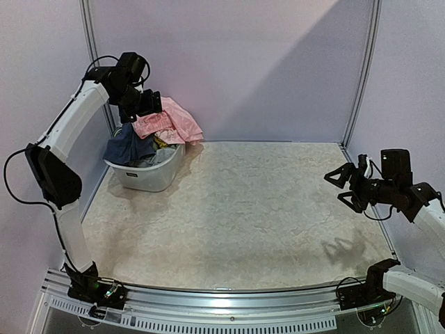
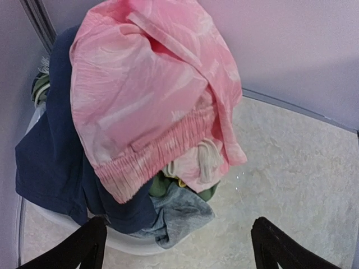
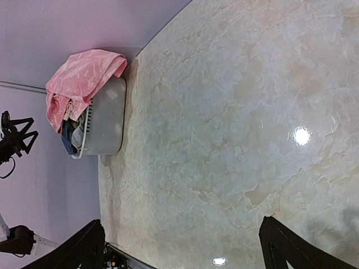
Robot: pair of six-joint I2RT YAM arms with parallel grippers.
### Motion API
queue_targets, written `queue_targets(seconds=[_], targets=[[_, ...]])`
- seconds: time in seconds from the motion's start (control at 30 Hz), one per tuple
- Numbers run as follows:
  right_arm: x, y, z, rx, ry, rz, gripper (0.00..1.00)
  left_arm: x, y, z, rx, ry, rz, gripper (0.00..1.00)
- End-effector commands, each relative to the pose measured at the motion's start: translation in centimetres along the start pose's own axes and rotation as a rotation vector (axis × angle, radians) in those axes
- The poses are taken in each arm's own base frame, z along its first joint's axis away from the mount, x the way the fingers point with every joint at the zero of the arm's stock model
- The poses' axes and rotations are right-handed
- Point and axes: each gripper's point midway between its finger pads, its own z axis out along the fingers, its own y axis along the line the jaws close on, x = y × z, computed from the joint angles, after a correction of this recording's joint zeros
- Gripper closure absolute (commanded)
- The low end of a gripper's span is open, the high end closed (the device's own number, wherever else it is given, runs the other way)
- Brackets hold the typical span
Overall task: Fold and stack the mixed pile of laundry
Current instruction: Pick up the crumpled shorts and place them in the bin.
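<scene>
Left wrist view: my left hand (image 2: 180,246) hangs spread and empty over the laundry pile (image 2: 140,134) heaped in the tub (image 1: 149,179) at the far-left corner of the counter (image 1: 264,216), first pick not yet made; next I'd drop onto the pink piece (image 1: 172,124) on top and clench.

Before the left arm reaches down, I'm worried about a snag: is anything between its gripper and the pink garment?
Nothing visible does. The left gripper hovers open just above the pink garment, which lies topmost, draped over a navy piece in the white tub.
</scene>
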Motion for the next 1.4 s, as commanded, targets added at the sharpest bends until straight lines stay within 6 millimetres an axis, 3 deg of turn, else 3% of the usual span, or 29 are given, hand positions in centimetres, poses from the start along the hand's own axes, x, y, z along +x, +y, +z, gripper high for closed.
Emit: queue_targets(seconds=[0.0,0.23,0.57,0.83,1.1,1.37], targets=[[-0.8,1.2,-0.5,-0.016,-0.021,-0.049,0.04,-0.5,2.4,1.6,-0.039,0.051,-0.044,0.09],[-1.5,1.2,0.0,0.026,-0.008,-0.076,0.07,0.7,6.2,3.8,-0.139,0.12,-0.059,0.11],[-2.1,1.2,0.9,0.041,0.003,-0.085,0.06,1.7,6.7,6.5,-0.119,0.163,-0.062,0.15],[-2.3,1.1,1.1,0.046,-0.004,-0.084,0.06,2.0,7.0,8.9,-0.056,0.189,-0.165,0.2],[-2.4,1.1,1.1,0.048,-0.01,-0.082,0.06,1.3,6.5,10.2,0.018,0.178,-0.233,0.42],[-2.5,0.9,0.8,0.058,-0.022,-0.076,0.06,0.2,5.9,9.2,0.057,0.144,-0.246,0.84]])
